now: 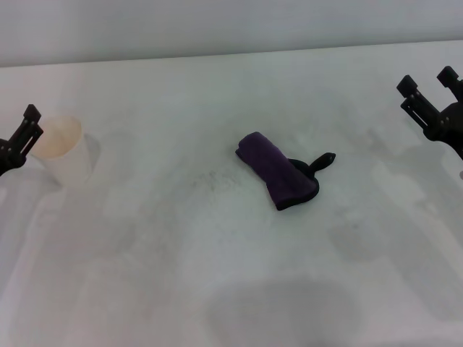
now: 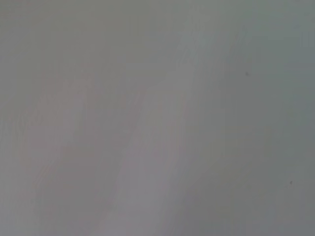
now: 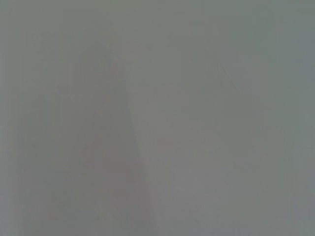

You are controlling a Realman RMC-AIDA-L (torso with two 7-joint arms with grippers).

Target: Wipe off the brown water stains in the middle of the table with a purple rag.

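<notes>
The table is seen in full only in the head view, a wide white matte top with faint grey smudges; in the left wrist view and the right wrist view nothing but bare pale surface is shown, and neither arm's own fingers nor any object is caught there.

The purple rag is found only in the head view, lying on the table as a thick rolled bundle with black edging and a small black loop tab pointing toward the right gripper's side. It is placed between the two grippers, well apart from both, and is touched by neither.

A pale translucent cup is stood upright just beside the left gripper's fingertips, on their inner side toward the rag; whether it is touched cannot be told.

The right gripper is held at the right edge of the head view, its two dark fingers spread apart with nothing between them. The left gripper is seen at the left edge, only partly in view, and its fingers are parted.

No brown stain can be made out on the table near the rag. No brand, label or writing is legible on anything.
</notes>
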